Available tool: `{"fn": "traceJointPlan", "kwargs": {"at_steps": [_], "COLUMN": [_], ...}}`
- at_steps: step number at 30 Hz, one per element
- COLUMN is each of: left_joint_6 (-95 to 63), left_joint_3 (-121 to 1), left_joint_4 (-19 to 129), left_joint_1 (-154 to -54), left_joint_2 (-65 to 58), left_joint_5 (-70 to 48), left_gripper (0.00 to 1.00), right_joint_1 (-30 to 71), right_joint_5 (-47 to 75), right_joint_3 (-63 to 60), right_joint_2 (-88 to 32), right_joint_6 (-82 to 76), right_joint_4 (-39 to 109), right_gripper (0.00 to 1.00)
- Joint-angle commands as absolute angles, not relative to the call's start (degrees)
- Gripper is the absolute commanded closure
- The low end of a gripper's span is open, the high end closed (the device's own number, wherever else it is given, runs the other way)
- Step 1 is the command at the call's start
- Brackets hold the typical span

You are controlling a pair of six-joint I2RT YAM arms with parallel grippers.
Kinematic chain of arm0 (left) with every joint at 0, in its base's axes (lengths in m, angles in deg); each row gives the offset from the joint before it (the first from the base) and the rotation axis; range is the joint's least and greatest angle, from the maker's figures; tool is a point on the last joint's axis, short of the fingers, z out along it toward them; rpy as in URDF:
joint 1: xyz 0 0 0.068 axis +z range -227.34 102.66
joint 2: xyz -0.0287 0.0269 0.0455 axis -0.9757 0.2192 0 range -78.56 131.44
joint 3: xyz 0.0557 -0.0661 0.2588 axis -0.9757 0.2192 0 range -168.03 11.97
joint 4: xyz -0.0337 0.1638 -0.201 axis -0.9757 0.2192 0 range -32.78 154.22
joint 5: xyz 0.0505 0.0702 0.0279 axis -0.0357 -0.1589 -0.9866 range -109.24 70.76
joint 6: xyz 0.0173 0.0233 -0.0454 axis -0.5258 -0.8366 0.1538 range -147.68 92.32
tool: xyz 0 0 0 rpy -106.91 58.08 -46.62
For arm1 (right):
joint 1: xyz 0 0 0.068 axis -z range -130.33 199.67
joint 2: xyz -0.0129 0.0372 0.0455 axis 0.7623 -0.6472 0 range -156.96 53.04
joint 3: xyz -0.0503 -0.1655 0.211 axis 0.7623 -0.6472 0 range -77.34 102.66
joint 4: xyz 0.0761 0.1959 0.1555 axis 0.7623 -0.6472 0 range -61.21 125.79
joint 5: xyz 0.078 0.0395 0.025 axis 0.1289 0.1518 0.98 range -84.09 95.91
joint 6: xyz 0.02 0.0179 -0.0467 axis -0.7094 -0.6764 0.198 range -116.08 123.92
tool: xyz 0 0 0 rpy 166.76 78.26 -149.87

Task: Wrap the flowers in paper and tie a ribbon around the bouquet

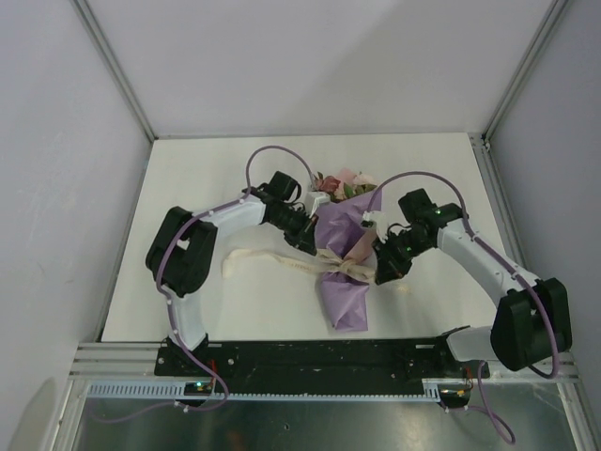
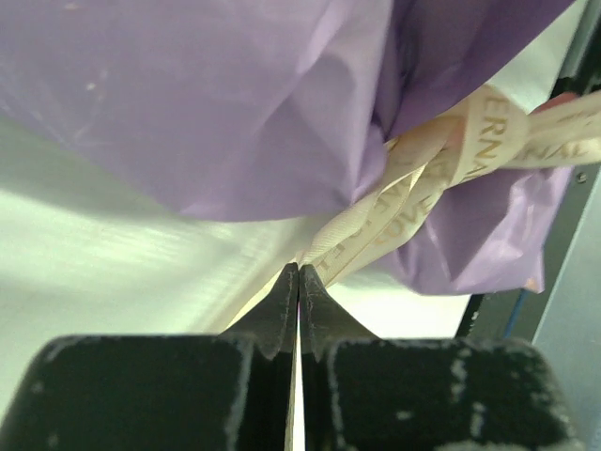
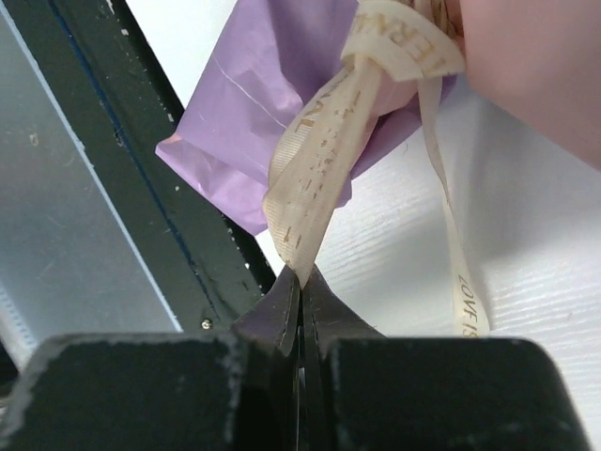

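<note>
Left gripper (image 2: 299,274): jaws clenched, tips pressed flat together, pinching a strand of the ribbon (image 2: 376,211) right at the tips. From there the strand runs up to the crossing at the pinched waist of the bouquet (image 2: 216,113). Printed lettering shows on the ribbon.

Right gripper (image 3: 300,277): jaws clenched as well, nipping a folded loop of the ribbon. That loop climbs to the looped crossing at the same waist. Another strand hangs free beside it and lies on the table (image 1: 216,178), not in my grip.

Overhead view: the bouquet lies flat on the white table between my two grippers, left gripper just beside the waist on one side, right gripper just beside it on the other. The flowers (image 1: 338,183) point away from my bases, and the lilac tail end points toward the near edge. A loose length of ribbon trails leftward along the table by my left forearm. I cannot tell whether the crossing is pulled tight.
</note>
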State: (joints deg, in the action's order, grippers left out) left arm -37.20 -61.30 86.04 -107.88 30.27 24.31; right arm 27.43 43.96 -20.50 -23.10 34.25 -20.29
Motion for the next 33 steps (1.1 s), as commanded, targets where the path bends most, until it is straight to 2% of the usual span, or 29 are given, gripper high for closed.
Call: {"fn": "traceJointPlan", "kwargs": {"at_steps": [1,11,17,22,33], "left_joint_6": [-42.3,-44.1,-43.5,-43.6,-43.2], "left_joint_3": [-63.8,-64.7,-65.5,-66.1,-67.0], "left_joint_4": [89.0,92.0,92.4,92.8,93.5], "left_joint_1": [-107.0,-104.4,-104.2,-103.9,-103.2], "left_joint_2": [31.1,32.4,33.2,33.6,34.5], "left_joint_5": [20.2,14.1,13.2,13.6,14.3], "left_gripper": [1.0,1.0,1.0,1.0,1.0], "right_joint_1": [31.4,36.9,44.8,47.9,51.8], "right_joint_5": [49.1,47.3,57.4,66.1,74.2], "right_joint_3": [-18.4,-16.7,-11.0,-8.7,-7.6], "right_joint_2": [-25.7,-34.1,-41.7,-42.1,-49.3], "right_joint_6": [37.4,37.2,32.5,25.0,6.1], "right_joint_4": [-27.8,-30.8,-31.8,-25.4,-11.4], "right_gripper": [1.0,1.0,1.0,1.0,1.0]}}
